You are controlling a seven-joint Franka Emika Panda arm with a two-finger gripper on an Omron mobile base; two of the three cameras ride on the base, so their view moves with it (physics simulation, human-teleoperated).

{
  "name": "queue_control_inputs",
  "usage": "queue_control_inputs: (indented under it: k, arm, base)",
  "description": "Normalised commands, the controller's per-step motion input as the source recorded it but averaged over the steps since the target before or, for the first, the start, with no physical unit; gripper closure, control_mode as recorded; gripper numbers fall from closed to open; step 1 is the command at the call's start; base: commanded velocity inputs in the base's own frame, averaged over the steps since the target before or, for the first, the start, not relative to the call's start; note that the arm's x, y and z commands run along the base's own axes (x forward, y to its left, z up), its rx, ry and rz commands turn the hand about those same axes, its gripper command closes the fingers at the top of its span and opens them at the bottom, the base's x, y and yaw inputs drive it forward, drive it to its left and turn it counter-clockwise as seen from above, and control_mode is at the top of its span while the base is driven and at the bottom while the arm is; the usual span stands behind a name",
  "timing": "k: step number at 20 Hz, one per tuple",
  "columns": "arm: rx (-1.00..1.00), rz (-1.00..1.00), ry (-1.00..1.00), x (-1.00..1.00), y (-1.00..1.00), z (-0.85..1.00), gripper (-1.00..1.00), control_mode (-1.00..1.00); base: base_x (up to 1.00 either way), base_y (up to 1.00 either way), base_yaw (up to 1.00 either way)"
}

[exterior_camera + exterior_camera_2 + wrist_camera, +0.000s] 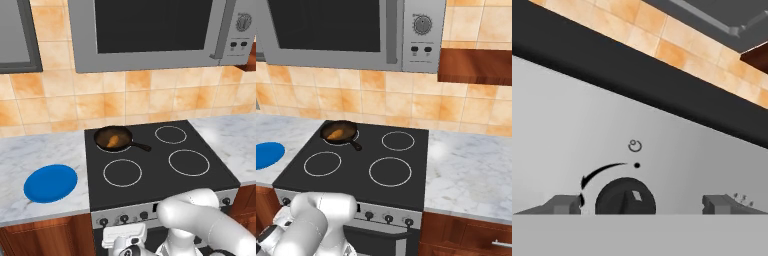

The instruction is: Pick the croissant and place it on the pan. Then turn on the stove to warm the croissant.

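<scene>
Croissant [115,140] lies inside the pan [106,134], which sits on the rear-left burner of the stove [150,185]; pan handle points right, toward the cooktop middle. From the right base cam: pan [345,127] w/ croissant [335,133] at the far left corner of the stove [356,187], other three burner rings bare.

Gripper [642,204] is low in front of the stove's silver front panel [557,130], fingers spread wide, nothing pinched. One fingertip [562,205] is left of a dark round knob [625,197], the other well to its right; knob sits between them, no contact visible. Curved arrow mark and small burner symbol are printed just above the knob.

Nearby: blue plate [50,183] on marble counter [30,150] left of stove, apart from the pan. Grey microwave [150,30] hangs above the cooktop. The arm's white elbow covers part of the knob row in both base cams.
</scene>
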Motion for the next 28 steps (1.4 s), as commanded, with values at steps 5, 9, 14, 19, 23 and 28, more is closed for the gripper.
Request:
queue_control_inputs:
  k: [5, 9, 14, 19, 23, 28]
  arm:
    - [0.00, 0.00, 0.00, 0.26, 0.00, -0.01, 1.00, -1.00]
    - [0.00, 0.00, 0.00, 0.35, 0.00, 0.00, 1.00, -1.00]
    - [0.00, 0.00, 0.00, 0.28, 0.00, 0.00, 1.00, -1.00]
    - [0.00, 0.00, 0.00, 0.06, 0.00, 0.00, 1.00, -1.00]
    - [-0.03, 0.00, 0.00, 0.00, -0.01, 0.00, 1.00, -1.00]
    - [-0.26, 0.00, 0.00, 0.07, -0.04, 0.00, 1.00, -1.00]
  base:
    - [0.00, 0.00, 0.00]
    - [0.00, 0.00, 0.00]
    - [0.00, 0.00, 0.00]
    - [0.00, 0.00, 0.00]
    - [0.00, 0.00, 0.00]
    - [0.00, 0.00, 0.00]
